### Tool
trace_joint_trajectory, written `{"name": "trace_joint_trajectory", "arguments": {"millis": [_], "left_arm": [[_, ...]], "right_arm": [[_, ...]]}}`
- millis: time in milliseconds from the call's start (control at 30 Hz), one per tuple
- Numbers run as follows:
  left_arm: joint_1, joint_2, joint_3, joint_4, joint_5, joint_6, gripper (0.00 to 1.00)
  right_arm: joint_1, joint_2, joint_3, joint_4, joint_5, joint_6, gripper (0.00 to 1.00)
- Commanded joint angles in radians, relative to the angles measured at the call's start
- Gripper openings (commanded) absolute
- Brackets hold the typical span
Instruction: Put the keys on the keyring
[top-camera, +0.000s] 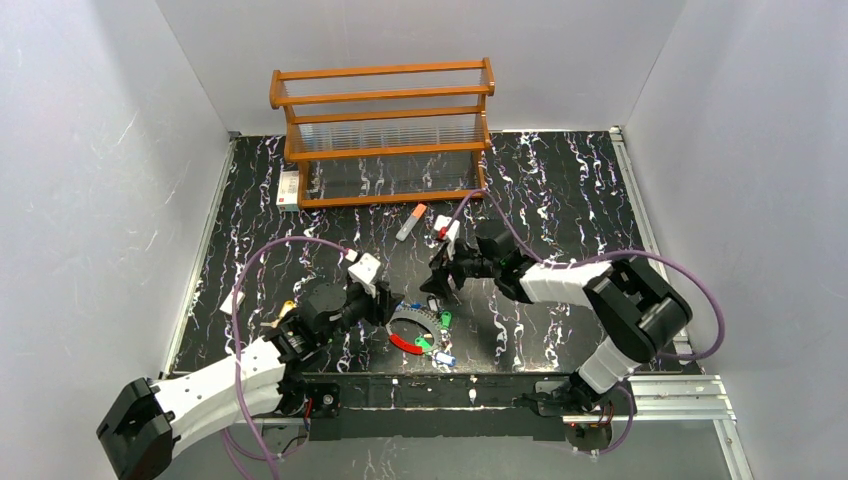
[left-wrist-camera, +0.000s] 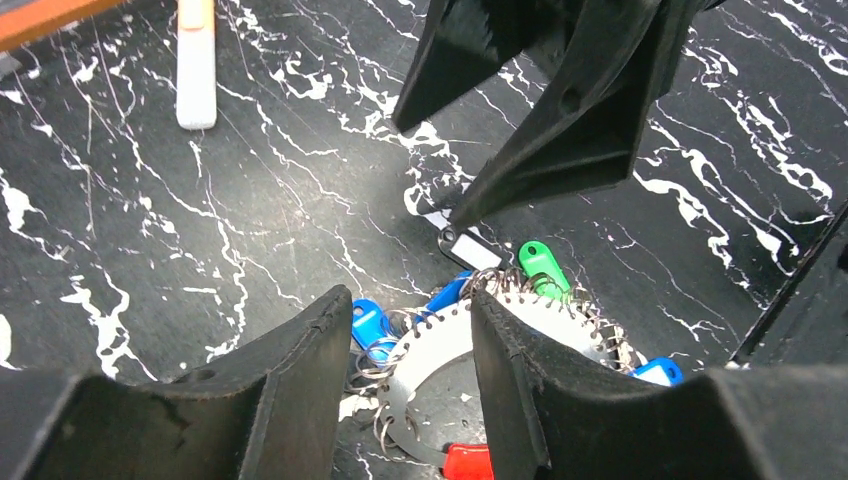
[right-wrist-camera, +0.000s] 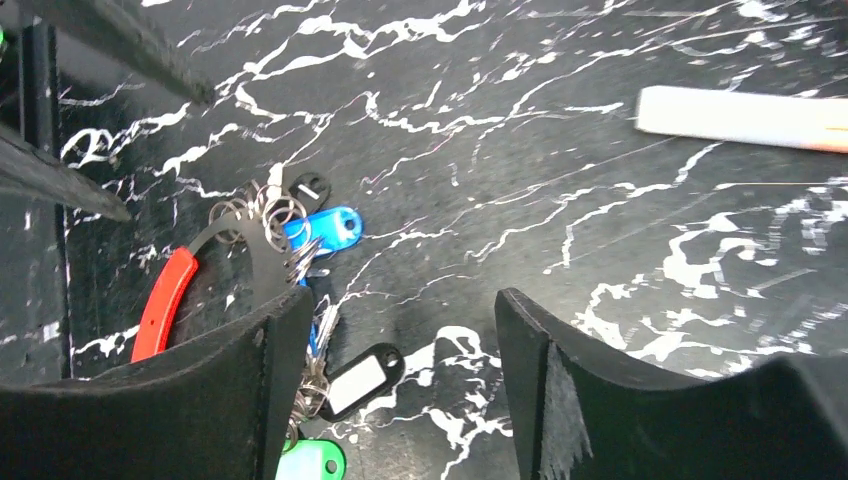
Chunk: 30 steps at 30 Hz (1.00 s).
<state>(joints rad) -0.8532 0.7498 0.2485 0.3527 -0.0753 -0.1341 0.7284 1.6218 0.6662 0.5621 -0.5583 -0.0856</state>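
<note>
Left tool astride keyring, right tool agape

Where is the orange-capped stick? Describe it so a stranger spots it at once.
Start at the wooden rack at the back. Just in front of its bottom shelf lies the stick, on the black marbled tabletop. It is a pale grey bar with an orange tip, unlike the keys clustered nearer the front.

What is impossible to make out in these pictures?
- Left wrist view: the left gripper hides part of the keyring; whether its jaws touch it is unclear.
- Top view: the keys are too small to count.
- Right wrist view: the white stick is blurred, cut by the edge.
</note>
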Motion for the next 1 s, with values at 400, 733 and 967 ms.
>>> {"name": "trace_joint_trajectory", "arguments": {"millis": [400, 733, 967], "left_arm": [[-0.003, -0.145, -0.078, -0.234, -0.102, -0.502, 0.47], [-0.003, -0.134, -0.052, -0.417, -0.087, -0.734, 0.47], [-0.003, -0.013, -0.039, -0.395, -0.028, -0.778, 0.45]], "right_arm": [[-0.041, -0.385, -0.052, -0.347, 0.485, 0.3, 0.99], [-0.049, -0.563, -0.187, -0.556, 0.524, 0.553, 0.99], [-0.049, -0.528, -0.22, -0.64, 0.294, 0.617, 0.97]]}}
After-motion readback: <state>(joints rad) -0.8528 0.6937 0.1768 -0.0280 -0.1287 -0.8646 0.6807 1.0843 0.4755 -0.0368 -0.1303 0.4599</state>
